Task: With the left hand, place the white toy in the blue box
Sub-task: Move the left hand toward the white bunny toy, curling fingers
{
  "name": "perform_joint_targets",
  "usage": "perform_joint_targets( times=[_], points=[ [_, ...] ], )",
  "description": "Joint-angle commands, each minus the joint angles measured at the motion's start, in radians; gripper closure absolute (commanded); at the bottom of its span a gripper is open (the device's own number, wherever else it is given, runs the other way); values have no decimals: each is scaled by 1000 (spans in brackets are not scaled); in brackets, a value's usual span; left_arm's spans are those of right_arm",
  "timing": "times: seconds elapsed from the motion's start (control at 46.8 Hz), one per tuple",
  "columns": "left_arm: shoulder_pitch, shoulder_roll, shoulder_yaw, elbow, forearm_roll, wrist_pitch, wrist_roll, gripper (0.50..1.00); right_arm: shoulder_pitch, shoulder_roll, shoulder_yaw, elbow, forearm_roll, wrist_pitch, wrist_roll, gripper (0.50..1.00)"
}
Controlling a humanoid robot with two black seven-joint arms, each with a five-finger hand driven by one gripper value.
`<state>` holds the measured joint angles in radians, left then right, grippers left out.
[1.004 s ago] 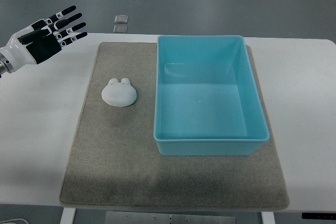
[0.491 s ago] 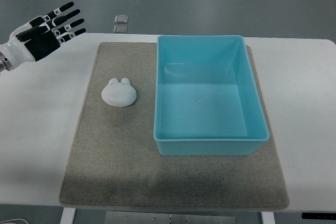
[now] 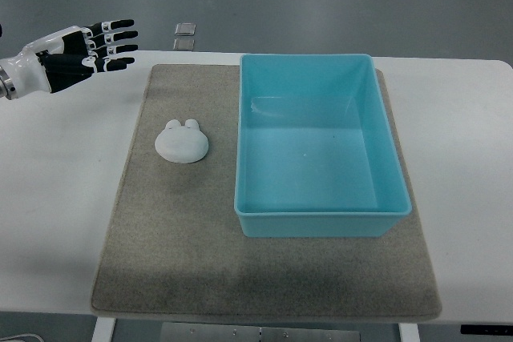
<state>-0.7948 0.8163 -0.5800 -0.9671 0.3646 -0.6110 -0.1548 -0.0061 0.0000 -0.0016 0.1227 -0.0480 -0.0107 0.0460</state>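
Grey floor lies beyond a white bench (image 3: 64, 190) carrying a beige felt mat (image 3: 184, 254). On the mat, the white toy (image 3: 182, 142) sits at about nine o'clock from the blue box (image 3: 321, 146), near it but not touching. It is a low, rounded, matte lump with two small ears at its twelve o'clock edge. The box is open-topped and empty. At ten o'clock, well apart from the toy, the left hand (image 3: 68, 58) hovers, its fingers (image 3: 116, 38) straight, slightly spread and holding nothing. This looks like the approach step: nothing is grasped yet. Next, the hand would need to travel toward four o'clock, descend over the toy and curl around its dome.
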Motion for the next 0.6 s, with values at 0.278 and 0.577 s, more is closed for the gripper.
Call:
perform_joint_targets(
  times=[0.278,0.577],
  points=[
    [-23,40,0,-47,301,20,-55,510,0,0,0,0,-1,0,0,564],
    [-21,96,2,-191,474,109,-55,514,0,0,0,0,0,0,0,564]
  ],
)
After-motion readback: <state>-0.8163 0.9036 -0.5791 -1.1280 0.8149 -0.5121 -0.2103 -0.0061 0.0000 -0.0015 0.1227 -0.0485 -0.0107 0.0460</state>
